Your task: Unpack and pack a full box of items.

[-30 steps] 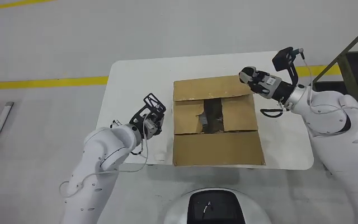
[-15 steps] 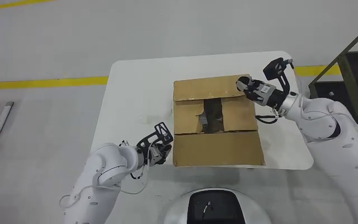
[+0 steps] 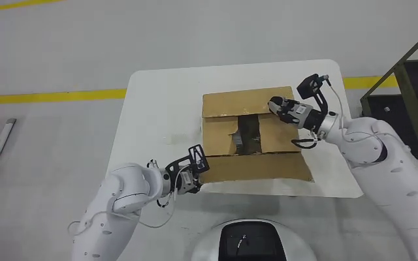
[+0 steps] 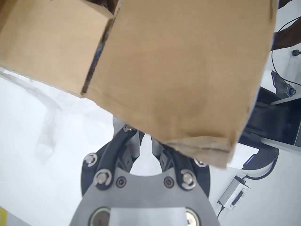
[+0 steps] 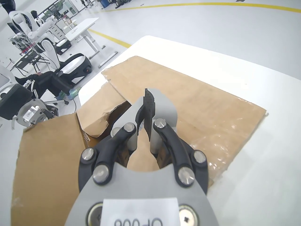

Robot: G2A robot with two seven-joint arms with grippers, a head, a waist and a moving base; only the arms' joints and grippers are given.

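A brown cardboard box (image 3: 255, 173) sits mid-table, its flaps mostly folded over. A dark gap (image 3: 248, 134) between the inner flaps shows indistinct items inside. My left gripper (image 3: 196, 164) is at the near left corner of the front flap. In the left wrist view that flap (image 4: 183, 59) lies over the left gripper (image 4: 145, 139) and hides its tips; the linkage stands narrow, shut. My right gripper (image 3: 277, 104) hovers over the right inner flap beside the far flap. It is shut with nothing held, as the right gripper (image 5: 145, 109) shows above the cardboard (image 5: 188, 104).
The white table (image 3: 157, 104) has bare surface left of the box and a narrow strip to its right. The box's front flap stops just short of the table's near edge. A dark rack (image 3: 405, 78) stands off the right end. Another white robot (image 5: 30, 31) stands far off.
My left gripper moved from the bare table left of the box down to the front flap's near left corner. My right gripper moved leftward from the box's far right corner over the flaps.
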